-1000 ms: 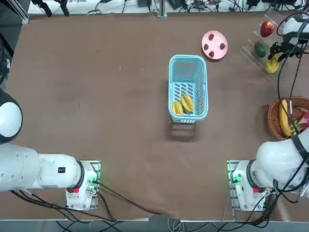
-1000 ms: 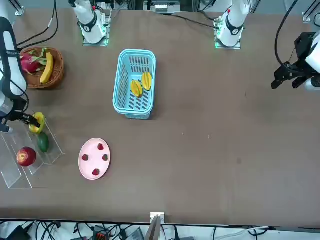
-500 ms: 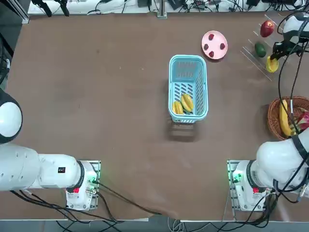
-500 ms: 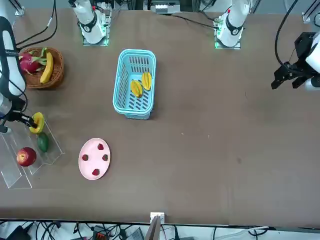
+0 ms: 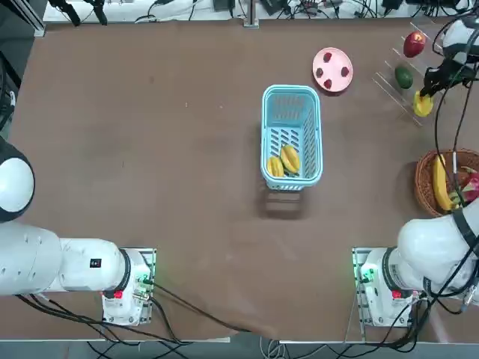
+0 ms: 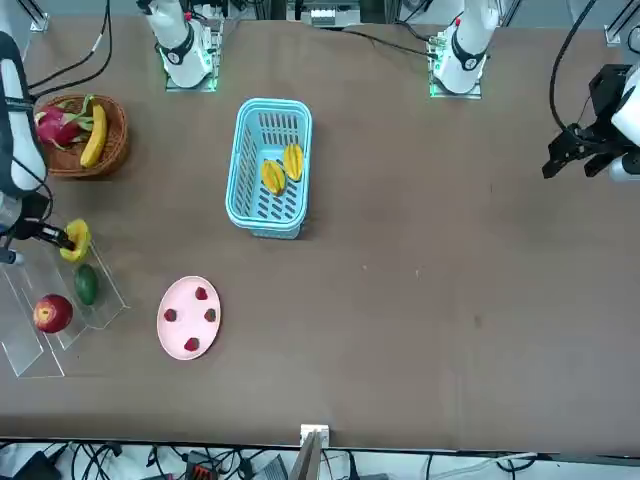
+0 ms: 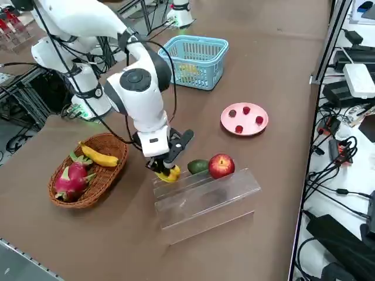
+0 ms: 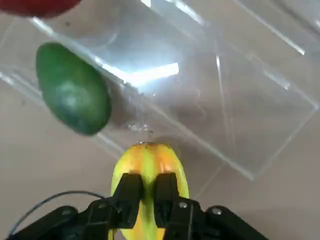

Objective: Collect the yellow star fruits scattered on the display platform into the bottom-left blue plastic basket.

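Star fruit [image 8: 150,159] pinched in the right gripper [image 8: 148,186].
Its ridged body is held between the two closed fingers, near the green fruit [image 8: 73,88], at the rack's [image 7: 205,202] edge.

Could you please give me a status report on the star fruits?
Right gripper shut on third star fruit, off the rack's edge; two in basket.

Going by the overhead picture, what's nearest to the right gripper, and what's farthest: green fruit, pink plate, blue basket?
From the right gripper, shut on a yellow star fruit:
1. Green fruit, just left on the clear rack.
2. Pink plate, farther left.
3. Blue basket, left of and nearer the arms' bases than the plate.
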`<state>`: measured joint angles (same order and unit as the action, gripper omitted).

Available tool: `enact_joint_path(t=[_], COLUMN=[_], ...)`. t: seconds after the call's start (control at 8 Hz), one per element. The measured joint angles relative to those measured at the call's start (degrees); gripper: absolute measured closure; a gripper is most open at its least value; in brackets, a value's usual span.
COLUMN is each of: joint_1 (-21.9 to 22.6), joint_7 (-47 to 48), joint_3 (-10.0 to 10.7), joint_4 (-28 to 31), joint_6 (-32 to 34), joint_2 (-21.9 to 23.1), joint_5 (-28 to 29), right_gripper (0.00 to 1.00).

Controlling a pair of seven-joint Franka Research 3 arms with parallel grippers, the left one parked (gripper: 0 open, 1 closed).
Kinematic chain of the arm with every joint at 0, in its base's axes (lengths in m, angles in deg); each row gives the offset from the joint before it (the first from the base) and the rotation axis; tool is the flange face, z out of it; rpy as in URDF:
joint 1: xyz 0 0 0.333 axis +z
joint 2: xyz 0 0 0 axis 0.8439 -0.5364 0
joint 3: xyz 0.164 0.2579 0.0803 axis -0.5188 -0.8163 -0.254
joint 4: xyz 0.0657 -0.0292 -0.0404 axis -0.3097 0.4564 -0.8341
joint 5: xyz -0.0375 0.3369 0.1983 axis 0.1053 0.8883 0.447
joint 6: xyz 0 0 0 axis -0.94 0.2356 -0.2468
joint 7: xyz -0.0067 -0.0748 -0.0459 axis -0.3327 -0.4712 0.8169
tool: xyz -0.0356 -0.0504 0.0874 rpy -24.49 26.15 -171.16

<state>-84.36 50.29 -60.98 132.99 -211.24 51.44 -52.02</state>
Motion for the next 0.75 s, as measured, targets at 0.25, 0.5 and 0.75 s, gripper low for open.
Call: enact_joint_path(t=[0.25,0.5,0.75], joint_1=[0.4,4.7,17.9], joint_7=[0.8,7.6,25.2], joint_3=[-0.1,-0.7,-1.4], joint_4=[-7.2,-12.0,-12.1], joint_6=[19.4,35.3,42.4], joint_2=[4.0,10.1,15.8], joint_5=[0.0,1.1,3.5], right_gripper=[0.81,0.81,0.81])
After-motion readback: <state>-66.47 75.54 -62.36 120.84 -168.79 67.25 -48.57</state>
